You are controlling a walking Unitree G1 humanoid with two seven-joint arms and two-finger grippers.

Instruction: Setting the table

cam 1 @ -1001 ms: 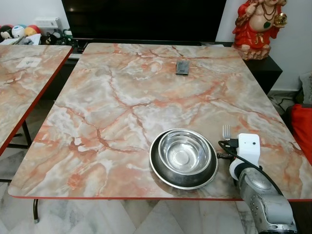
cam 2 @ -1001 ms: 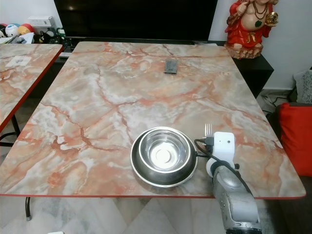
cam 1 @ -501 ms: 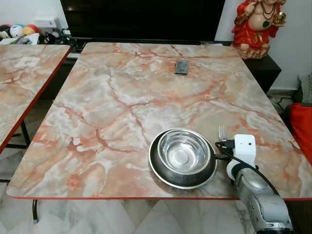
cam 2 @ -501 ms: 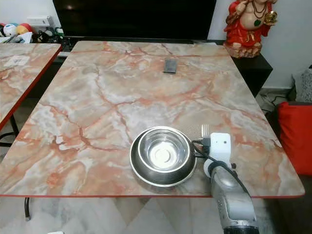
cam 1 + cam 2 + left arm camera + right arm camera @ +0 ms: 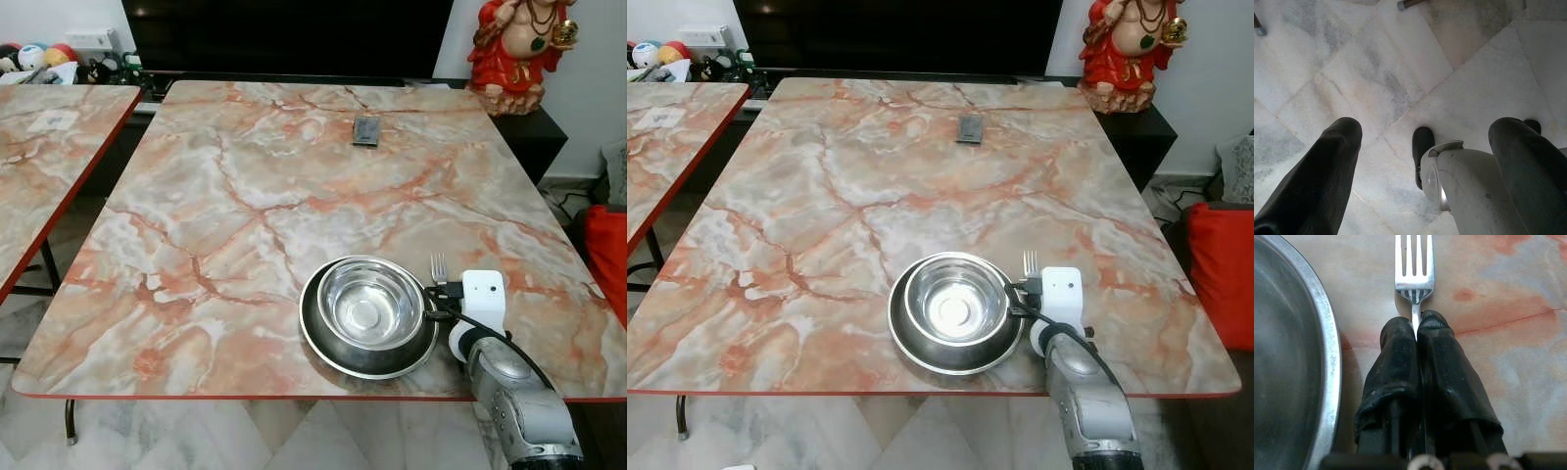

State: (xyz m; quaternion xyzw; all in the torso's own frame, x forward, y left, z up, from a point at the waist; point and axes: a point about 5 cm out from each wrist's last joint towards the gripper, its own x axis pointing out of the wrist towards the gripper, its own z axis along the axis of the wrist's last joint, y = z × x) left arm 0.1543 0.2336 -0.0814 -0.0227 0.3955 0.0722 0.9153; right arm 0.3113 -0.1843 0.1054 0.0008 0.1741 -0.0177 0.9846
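The fork (image 5: 1414, 271) handle is hidden between the right pincer (image 5: 1418, 325) fingers, its tine tips cut off

Red figurine (image 5: 516, 44), dark remote (image 5: 365, 130), red cushion (image 5: 1222, 274)

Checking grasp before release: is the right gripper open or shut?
Shut: the right gripper pinches the fork handle beside the plate.

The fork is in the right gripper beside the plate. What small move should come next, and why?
Probably lower the fork flat onto the table and then open the fingers. The right gripper is shut on its handle, with the tines pointing away from the robot, just right of the plate that holds the bowl. That looks like a proper place for it. The left gripper hangs idle above the floor.
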